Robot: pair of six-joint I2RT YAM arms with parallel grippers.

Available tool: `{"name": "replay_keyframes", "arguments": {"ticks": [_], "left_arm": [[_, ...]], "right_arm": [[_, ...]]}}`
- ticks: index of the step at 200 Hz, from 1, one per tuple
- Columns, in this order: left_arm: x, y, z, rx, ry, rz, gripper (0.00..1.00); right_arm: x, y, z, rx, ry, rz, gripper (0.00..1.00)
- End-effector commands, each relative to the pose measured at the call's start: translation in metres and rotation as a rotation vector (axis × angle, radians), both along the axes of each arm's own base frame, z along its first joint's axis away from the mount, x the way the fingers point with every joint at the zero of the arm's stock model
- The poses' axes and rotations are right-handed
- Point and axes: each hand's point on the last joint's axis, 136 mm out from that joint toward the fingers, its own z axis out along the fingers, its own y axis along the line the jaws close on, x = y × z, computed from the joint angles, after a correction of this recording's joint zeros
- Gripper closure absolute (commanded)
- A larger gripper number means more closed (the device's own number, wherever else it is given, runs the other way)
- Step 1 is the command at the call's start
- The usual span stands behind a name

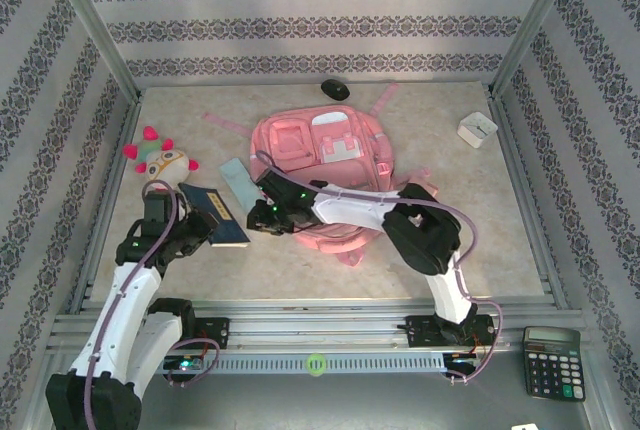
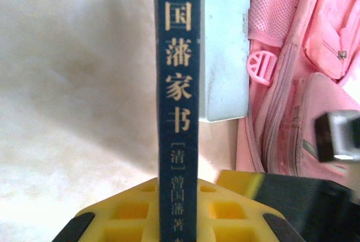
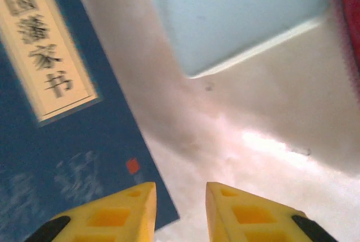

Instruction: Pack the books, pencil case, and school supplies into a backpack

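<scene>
Book (image 1: 232,222), thin and dark blue with a yellowish title patch, is held over the left half of the worktop (image 1: 470,250), closer to the near edge than to the far one. The left gripper (image 1: 205,225) is clamped on it. In the left wrist view the spine (image 2: 177,112) runs straight up between the yellow fingers (image 2: 126,211), which press on either side of it. The book is raised off the surface.

Just beyond the book lies the pale blue pencil case (image 1: 238,182), a flat oblong between the book and the backpack (image 1: 320,150). The big pink backpack lies flat in the middle of the worktop, with its straps trailing toward the far edge.

The right gripper (image 1: 262,212) is low over the bare surface between the book and the backpack's left side. Seen from its own wrist, the right gripper (image 3: 180,208) has its fingers apart with nothing between them, the book cover (image 3: 56,112) to one side and the pencil case (image 3: 236,17) ahead.

A stuffed toy (image 1: 160,160) rests near the left edge. A small white box (image 1: 477,129) sits toward the far right corner, and a dark oval object (image 1: 335,89) is at the far edge. A calculator (image 1: 552,360) lies off the worktop by the near right corner.
</scene>
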Motion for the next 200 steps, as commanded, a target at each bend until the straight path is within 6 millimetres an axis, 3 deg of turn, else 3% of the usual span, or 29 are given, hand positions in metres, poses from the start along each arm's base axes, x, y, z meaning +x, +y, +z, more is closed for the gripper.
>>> {"name": "replay_keyframes", "arguments": {"ticks": [1,33,58,97,139,157,200], "left_arm": [[-0.01,0.012,0.018,0.106,0.016,-0.012,0.99],[-0.01,0.013,0.045,0.142,-0.083,-0.038,0.99],[-0.01,0.003,0.071,0.133,-0.198,-0.107,0.99],[-0.002,-0.03,0.116,0.037,-0.42,-0.272,1.0],[0.002,-0.069,0.18,-0.104,-0.76,-0.469,1.0],[0.004,-0.081,0.194,-0.171,-0.863,-0.536,1.0],[0.008,-0.093,0.205,-0.359,-1.085,-0.598,1.0]], "right_arm": [[0.005,-0.003,0.048,0.067,-0.103,-0.005,0.67],[0.004,-0.016,0.08,0.092,-0.173,-0.006,0.63],[0.001,-0.03,0.098,0.095,-0.237,-0.019,0.61],[-0.005,-0.047,0.133,0.13,-0.378,0.005,0.57],[0.0,-0.071,0.168,0.184,-0.576,0.022,0.54],[-0.001,-0.084,0.17,0.181,-0.655,0.042,0.52],[-0.017,-0.114,0.193,0.285,-0.802,0.057,0.46]]}}
